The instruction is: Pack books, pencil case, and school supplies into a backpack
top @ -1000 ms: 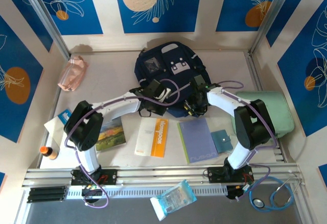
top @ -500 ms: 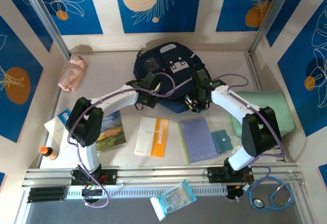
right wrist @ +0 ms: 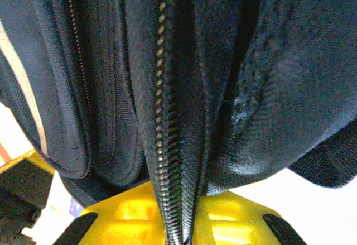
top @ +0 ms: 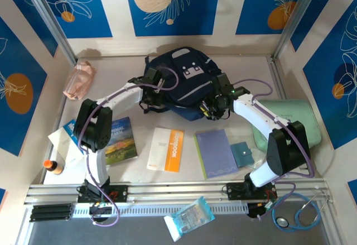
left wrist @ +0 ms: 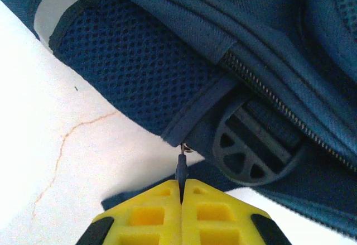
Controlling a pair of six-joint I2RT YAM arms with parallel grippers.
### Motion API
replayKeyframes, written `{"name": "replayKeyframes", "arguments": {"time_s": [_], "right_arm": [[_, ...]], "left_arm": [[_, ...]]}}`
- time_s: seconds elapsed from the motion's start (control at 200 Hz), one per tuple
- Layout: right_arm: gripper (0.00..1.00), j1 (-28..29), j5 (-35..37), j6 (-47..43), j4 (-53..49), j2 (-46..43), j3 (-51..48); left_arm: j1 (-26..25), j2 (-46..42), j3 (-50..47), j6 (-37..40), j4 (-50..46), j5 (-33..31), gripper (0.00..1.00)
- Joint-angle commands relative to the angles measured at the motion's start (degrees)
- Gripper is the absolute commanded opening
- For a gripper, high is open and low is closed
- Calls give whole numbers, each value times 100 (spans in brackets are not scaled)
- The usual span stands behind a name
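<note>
Navy backpack (top: 181, 72) lies flat, both arms on it. Left gripper (left wrist: 181, 185) at backpack's left edge, yellow fingers pressed together on zipper pull (left wrist: 181, 168) (tiny dark tab). Right gripper (right wrist: 179, 214) at backpack's near-right edge, fingers clamped on zipper seam (right wrist: 162, 116). Near side of backpack: Animal Farm book (top: 119, 140), orange-banded book (top: 165, 149), lavender notebook (top: 216, 153), teal pad (top: 242, 154). Pink pencil case (top: 79, 79) left of backpack, well apart.
</note>
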Motion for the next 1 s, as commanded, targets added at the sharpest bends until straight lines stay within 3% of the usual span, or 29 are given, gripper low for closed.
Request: {"name": "replayKeyframes", "arguments": {"time_s": [0.0,0.09,0.235,0.285,0.45,0.67,0.82,0.895,0.995], "right_arm": [[15,133,-459,122,617,-141,73],[15,325,-445,206,663,29,142],[17,648,-233,287,843,465,298],[18,708,-248,290,967,669,376],[26,876,-429,65,1150,1476,941],[50,1074,-1521,-1014,959,2308,1915],[63,988,-1819,-1733,661,1581,1335],[72,1012,-1532,-2265,420,927,810],[74,1072,-1043,-2786,-153,289,275]], "left_arm": [[173,327,422,-129,-125,141,0],[278,479,808,-193,-360,222,1],[325,61,805,-299,-510,72,41],[371,-194,608,-398,-518,-56,50],[780,-1295,-464,-938,-370,-8,64],[1199,-2903,-1806,-1385,-187,-98,87],[1352,-3617,-2354,-1675,-353,291,94],[1356,-3839,-2621,-1830,-237,634,95],[1351,-4018,-2947,-2169,36,905,95]]}}
